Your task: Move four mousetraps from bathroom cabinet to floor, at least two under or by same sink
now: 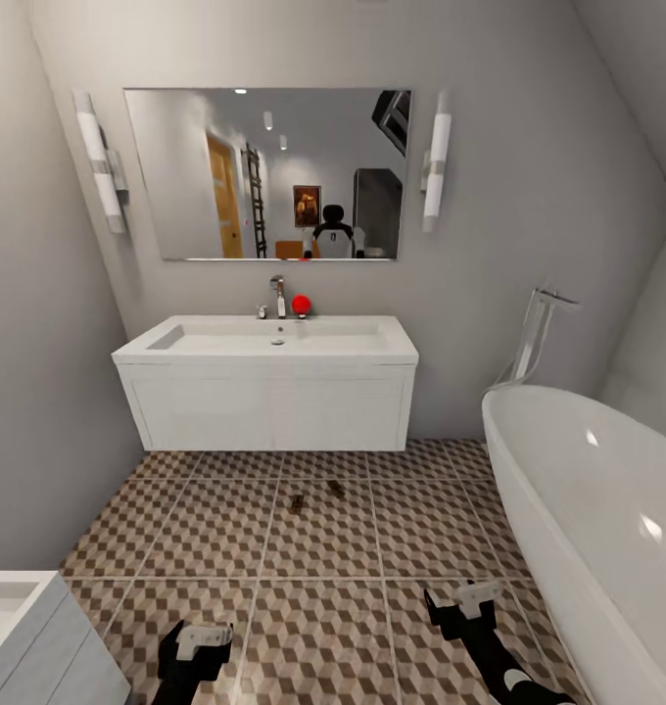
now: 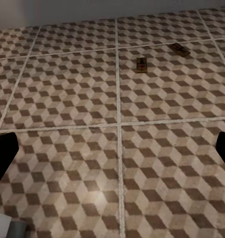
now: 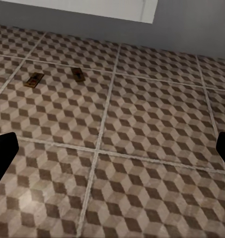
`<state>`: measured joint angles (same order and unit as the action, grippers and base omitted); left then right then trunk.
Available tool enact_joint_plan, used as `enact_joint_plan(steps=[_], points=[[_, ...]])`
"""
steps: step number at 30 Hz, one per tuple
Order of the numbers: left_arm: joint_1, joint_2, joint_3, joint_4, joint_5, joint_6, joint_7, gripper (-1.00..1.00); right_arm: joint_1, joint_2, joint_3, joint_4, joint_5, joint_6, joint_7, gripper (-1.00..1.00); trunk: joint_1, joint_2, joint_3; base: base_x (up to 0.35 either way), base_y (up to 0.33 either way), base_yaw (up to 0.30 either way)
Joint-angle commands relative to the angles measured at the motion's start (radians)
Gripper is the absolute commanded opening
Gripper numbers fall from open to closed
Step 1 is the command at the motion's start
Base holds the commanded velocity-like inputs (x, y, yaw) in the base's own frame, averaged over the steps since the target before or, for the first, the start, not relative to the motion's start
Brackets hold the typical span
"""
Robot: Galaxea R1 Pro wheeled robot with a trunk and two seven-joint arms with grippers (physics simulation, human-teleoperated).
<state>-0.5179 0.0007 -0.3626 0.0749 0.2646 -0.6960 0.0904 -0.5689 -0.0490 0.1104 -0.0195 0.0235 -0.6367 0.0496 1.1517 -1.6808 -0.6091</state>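
You face a white sink (image 1: 264,338) on a wall-hung vanity, with a tub (image 1: 588,490) to your right. Two mousetraps lie flat on the floor (image 1: 215,548) just in front of the vanity, close together but apart: one trap (image 1: 297,504) nearer you, the other trap (image 1: 335,487) nearer the wall. Your left gripper (image 2: 112,153) and right gripper (image 3: 112,153) hang low over bare tiles, both spread wide and holding nothing.
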Motion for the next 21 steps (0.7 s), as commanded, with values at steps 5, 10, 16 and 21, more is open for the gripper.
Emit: enact_joint_plan(steps=[5, 10, 16, 21], points=[[-0.001, 0.001, -0.008, 0.003, 0.002, -0.003, 0.009, 1.00, 0.003, 0.004, 0.003, 0.001, -0.002, -0.002, 0.000, 1.00, -0.019, 0.035, 0.023, 0.000, 0.000, 0.000], [-0.001, 0.001, -0.008, 0.003, 0.002, -0.001, 0.009, 1.00, 0.006, 0.007, 0.003, 0.001, -0.003, -0.001, -0.001, 1.00, -0.039, 0.070, 0.047, 0.000, 0.000, 0.000], [-0.001, 0.001, -0.008, 0.003, 0.002, 0.000, 0.009, 1.00, 0.007, 0.007, 0.003, 0.001, -0.004, 0.000, -0.001, 1.00, -0.062, 0.112, 0.075, 0.000, 0.000, 0.000], [0.000, 0.001, -0.008, 0.003, 0.002, 0.001, 0.009, 1.00, 0.007, 0.008, 0.002, 0.001, -0.004, 0.000, -0.002, 1.00, -0.081, 0.147, 0.099, 0.000, 0.000, 0.000]])
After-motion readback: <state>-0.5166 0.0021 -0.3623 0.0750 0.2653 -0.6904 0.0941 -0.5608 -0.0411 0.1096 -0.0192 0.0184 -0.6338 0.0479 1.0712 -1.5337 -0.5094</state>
